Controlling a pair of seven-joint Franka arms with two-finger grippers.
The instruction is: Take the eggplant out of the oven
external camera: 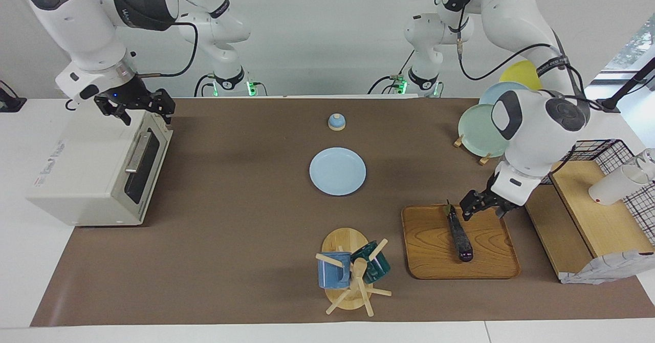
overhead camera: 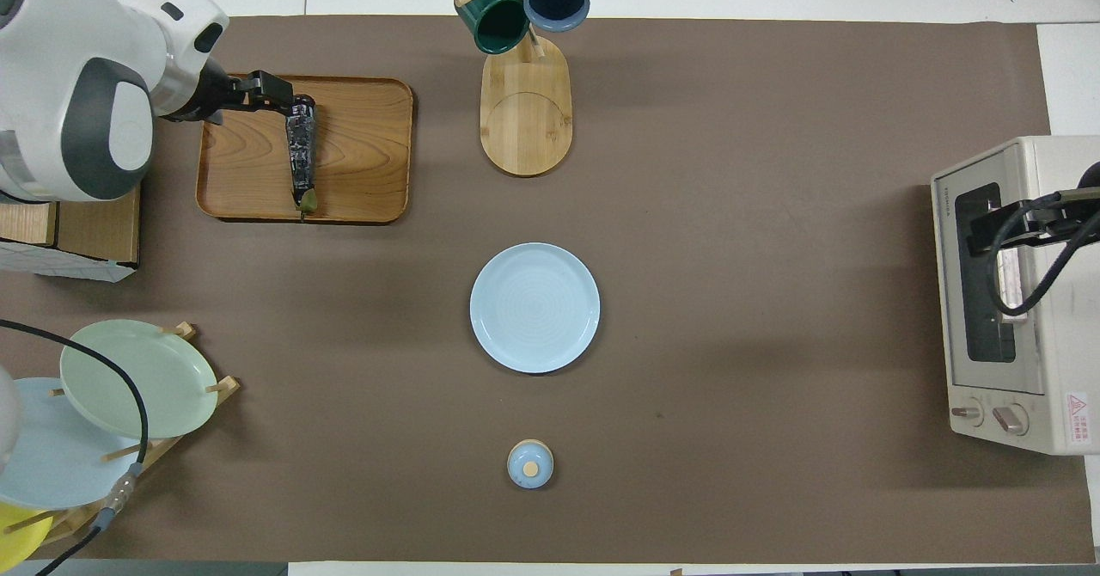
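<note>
Fingers of the left gripper (external camera: 478,207) stand apart and hold nothing; it hangs above the wooden tray (external camera: 430,261), clear of the eggplant (external camera: 459,235). The eggplant lies released on the tray, about midway across it from side to side. Its long axis runs roughly straight away from the robots, slightly slanted. The green stem tip points toward the robots and reaches the tray's nearer rim; the dark blunt end points away from them and stops short of the rim there. Bare wood is open beside the eggplant toward the mug rack (external camera: 353,276), which stands just beside the tray. A wooden shelf (external camera: 588,215) with a black wire back sits close along the tray toward the left arm's end.

The right gripper (external camera: 135,108) waits over the top front edge of the oven (external camera: 82,169), its fingers spread with nothing between them. The oven's door is shut. Between oven and tray the brown mat (external camera: 230,220) is wide open, with only a blue plate (external camera: 337,171) and a small blue knobbed lid (external camera: 336,122) at the middle.
</note>
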